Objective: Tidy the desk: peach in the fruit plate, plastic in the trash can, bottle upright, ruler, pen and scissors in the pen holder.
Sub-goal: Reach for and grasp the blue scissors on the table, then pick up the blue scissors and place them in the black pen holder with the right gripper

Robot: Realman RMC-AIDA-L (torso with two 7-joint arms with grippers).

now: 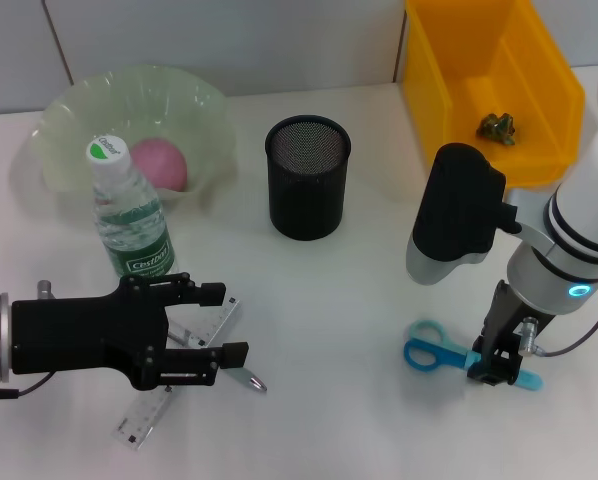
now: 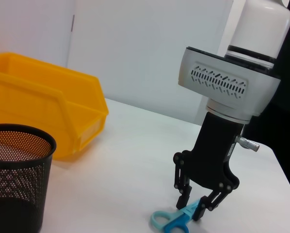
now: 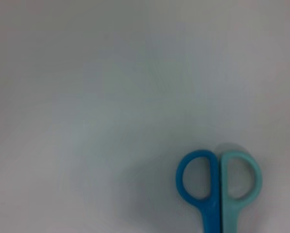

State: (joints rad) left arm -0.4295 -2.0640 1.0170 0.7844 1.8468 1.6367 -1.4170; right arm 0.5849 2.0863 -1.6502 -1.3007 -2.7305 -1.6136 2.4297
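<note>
Right gripper (image 1: 495, 368): it is being held low over the near right of the desk (image 1: 359, 300), pointing down, its fingers set narrowly on either side of the scissors, just behind the handles. From the left wrist view the fingertips (image 2: 199, 212) are seen at the scissors, at or near the tabletop; a firm grip cannot be told.
Scissors (image 1: 449, 356): they are lying flat on the near right of the desk, blue loop handles pointing left, sheathed blade pointing right.
Left gripper (image 1: 219, 325): it is being held at the near left, pointing right, its fingers spread wide and holding nothing, hanging over the ruler and pen.
Ruler (image 1: 149, 415): it is lying on the desk at the near left, partly hidden under the left gripper.
Pen (image 1: 247, 379): its metal tip is showing just beside the ruler, below the left gripper.
Bottle (image 1: 129, 212): it is standing upright at the left, just in front of the plate.
Peach (image 1: 160, 164): it is resting inside the pale green plate (image 1: 74, 115) at the far left.
Pen holder (image 1: 307, 177): the black mesh cup is standing in the middle, toward the far side.
Trash can (image 1: 449, 80): the yellow bin is sitting at the far right, with a small dark crumpled scrap (image 1: 498, 126) inside.
</note>
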